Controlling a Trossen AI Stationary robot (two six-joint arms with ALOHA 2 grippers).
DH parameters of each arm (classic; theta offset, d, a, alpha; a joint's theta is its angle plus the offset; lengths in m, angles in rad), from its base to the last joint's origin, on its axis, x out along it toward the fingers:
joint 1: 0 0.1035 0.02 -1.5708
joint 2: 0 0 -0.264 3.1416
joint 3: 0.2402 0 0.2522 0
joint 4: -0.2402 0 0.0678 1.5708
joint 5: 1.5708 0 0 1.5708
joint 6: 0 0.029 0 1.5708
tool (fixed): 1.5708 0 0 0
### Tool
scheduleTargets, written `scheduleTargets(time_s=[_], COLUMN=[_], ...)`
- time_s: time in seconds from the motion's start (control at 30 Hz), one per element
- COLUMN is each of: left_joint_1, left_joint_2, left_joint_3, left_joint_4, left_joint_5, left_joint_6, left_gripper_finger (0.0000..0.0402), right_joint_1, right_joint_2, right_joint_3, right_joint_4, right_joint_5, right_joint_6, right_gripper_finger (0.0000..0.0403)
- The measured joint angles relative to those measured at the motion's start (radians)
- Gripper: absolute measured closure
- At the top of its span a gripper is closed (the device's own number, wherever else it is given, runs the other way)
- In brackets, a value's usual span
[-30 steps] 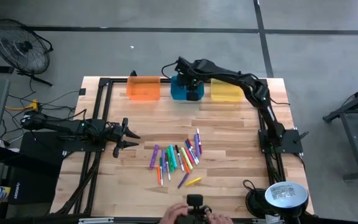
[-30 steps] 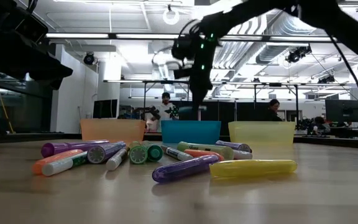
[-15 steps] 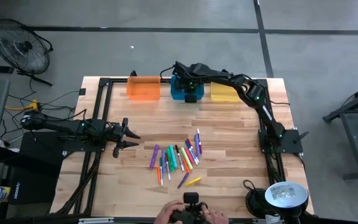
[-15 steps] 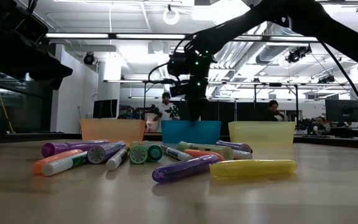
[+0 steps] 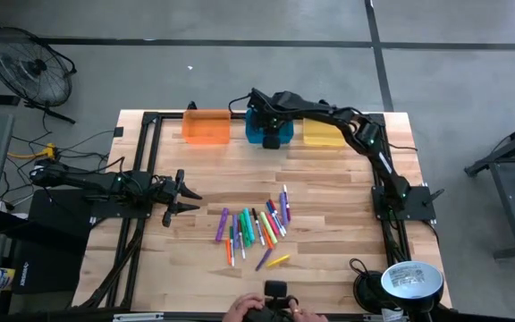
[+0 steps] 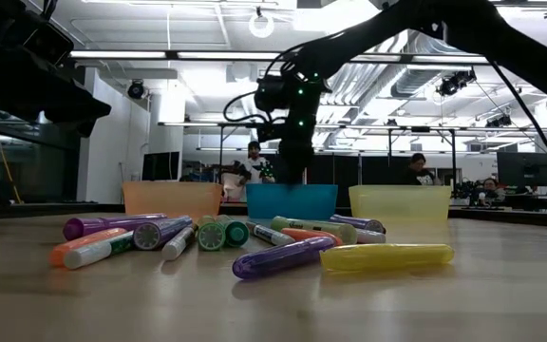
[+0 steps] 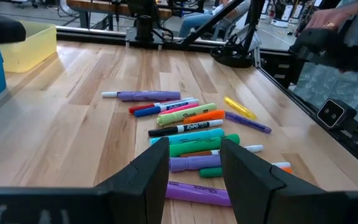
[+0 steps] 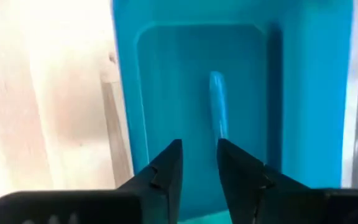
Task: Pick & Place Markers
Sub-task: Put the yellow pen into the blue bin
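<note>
Right gripper [image 8: 199, 163] hangs over the blue bin [image 5: 257, 131] at twelve o'clock, jaws apart, marker [image 8: 217, 102] dropped inside; next, fetch another from the pile [image 5: 256, 228]; left gripper [image 5: 186, 199] waits open at nine

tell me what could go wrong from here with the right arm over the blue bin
The right gripper hangs low over the blue bin, open above a marker lying inside; pulling out carelessly could catch the bin wall. The orange bin and yellow bin sit close beside it, so a nudge might shift them.

Blue bin [image 5: 259, 126], orange bin [image 5: 206, 126], yellow bin [image 5: 325, 131].
</note>
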Motion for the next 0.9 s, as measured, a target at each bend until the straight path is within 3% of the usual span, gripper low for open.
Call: scheduleTargets(time_s=[0.2,0.37,0.6,0.9], left_joint_1=[0.000,0.000,0.000,0.000], left_joint_2=[0.000,0.000,0.000,0.000], left_joint_3=[0.000,0.000,0.000,0.000], left_joint_4=[0.000,0.000,0.000,0.000], left_joint_5=[0.000,0.000,0.000,0.000], left_joint_6=[0.000,0.000,0.000,0.000], left_gripper_finger=[0.0262,0.0262,0.0262,0.0262], right_joint_1=[0.041,0.096,0.186,0.337], right_joint_2=[-0.090,-0.161,-0.200,-0.200], right_joint_3=[0.001,0.001,0.001,0.001], right_joint_4=[-0.020,-0.112,-0.308,-0.511], right_joint_5=[0.064,0.151,0.113,0.055], right_joint_6=[0.141,0.466,0.755,0.690], right_gripper_finger=[0.0288,0.0289,0.0290,0.0290])
